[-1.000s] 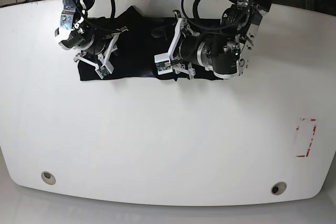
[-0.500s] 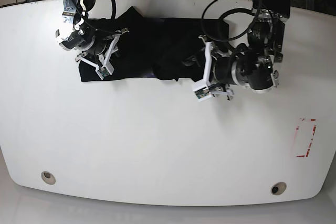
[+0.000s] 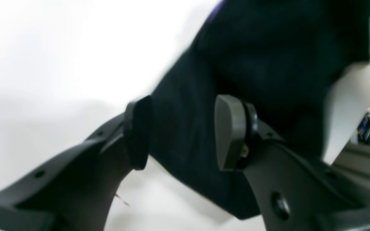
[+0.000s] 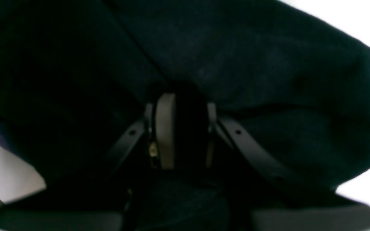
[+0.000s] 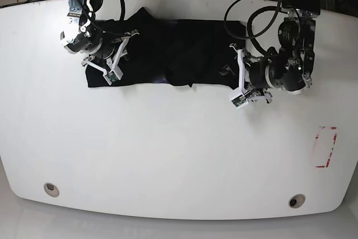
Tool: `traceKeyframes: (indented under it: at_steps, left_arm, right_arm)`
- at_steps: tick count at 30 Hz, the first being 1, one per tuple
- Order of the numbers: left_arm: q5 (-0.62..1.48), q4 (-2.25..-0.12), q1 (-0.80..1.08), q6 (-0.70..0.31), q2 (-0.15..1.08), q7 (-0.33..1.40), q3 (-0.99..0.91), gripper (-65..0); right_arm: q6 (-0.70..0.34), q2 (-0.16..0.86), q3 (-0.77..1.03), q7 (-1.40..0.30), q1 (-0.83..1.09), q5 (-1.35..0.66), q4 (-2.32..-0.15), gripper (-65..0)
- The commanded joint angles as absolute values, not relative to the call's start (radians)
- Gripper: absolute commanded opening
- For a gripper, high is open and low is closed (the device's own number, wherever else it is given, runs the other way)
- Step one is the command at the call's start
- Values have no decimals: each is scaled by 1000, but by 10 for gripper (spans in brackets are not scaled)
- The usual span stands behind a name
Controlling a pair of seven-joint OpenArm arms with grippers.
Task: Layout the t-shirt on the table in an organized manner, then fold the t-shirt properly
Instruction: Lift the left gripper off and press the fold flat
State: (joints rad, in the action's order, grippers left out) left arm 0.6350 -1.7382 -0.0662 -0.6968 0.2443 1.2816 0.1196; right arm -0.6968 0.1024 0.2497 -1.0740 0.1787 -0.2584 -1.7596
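Observation:
The black t-shirt [image 5: 168,48] lies plain side up in a long strip along the far part of the white table [image 5: 168,155]. At its left end my right gripper [image 5: 117,60] is over the cloth. The right wrist view shows that gripper [image 4: 186,106] with its pads close together and a fold of the dark t-shirt [image 4: 268,64] pinched between them. My left gripper [image 5: 238,82] is at the shirt's right end. In the left wrist view it [image 3: 181,128] stands open over the t-shirt [image 3: 268,64], whose edge runs under the gap.
A red-and-white tape rectangle [image 5: 326,147] marks the table at the right. Two grommet holes [image 5: 51,188] [image 5: 296,200] sit near the front edge. Cables and dark gear lie beyond the far edge.
My left arm has swept right, from the middle of the shirt to its right end. The raised wrinkle in the middle has flattened. The right arm has hardly moved.

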Motion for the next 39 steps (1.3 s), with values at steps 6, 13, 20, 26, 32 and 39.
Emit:
traceKeyframes:
  at_steps: [6,13,20,26,32,39]
  left_arm:
    - [639,-1679,-99,-698,246,1251,228,-369]
    - [642,-1689,-159,-698,245,1256,429,-369]
    - [642,-1751,-234,-698,243,1256,661,-368]
    - [725,-1801,-309,-698,243,1257,777,-365]
    - [854,-1802,-352,-698,249,1280,693,-368]
    - [898,-1794,-351,-698,292,1276,453,-369]
  right_arm:
    - [-698,107,252,-1073,173,-257,-1773,-526]
    - [-698,107,252,-1073,173,-257,-1770,-526]
    - [-698,107,252,-1073,173,-257,-1770,-526]
    - [-698,107,252,-1073,173,-257,-1770,-526]
    - [-698,107,252,-1073,166,-257,-1770,-526]
    - [-698,107,254,-1073,157,-257,-1770,-526]
